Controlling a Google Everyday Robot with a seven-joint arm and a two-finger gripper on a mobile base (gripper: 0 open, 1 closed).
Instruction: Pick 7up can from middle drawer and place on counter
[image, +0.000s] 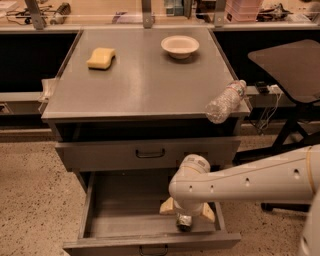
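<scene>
The middle drawer (125, 205) is pulled open at the bottom of the cabinet. The 7up can (184, 222) stands on the drawer's grey floor near the front right, only its lower part showing. My gripper (186, 212) reaches down into the drawer directly over the can. Its tan fingers (167, 206) are spread apart, one on each side of the can, so the gripper is open around it. The white arm comes in from the right and hides the can's top. The counter (140, 80) is the grey metal top above.
On the counter lie a yellow sponge (101, 58), a white bowl (180, 46) and a clear water bottle (226, 101) overhanging the right edge. The upper drawer (150, 152) is closed. A dark table (290, 65) stands to the right.
</scene>
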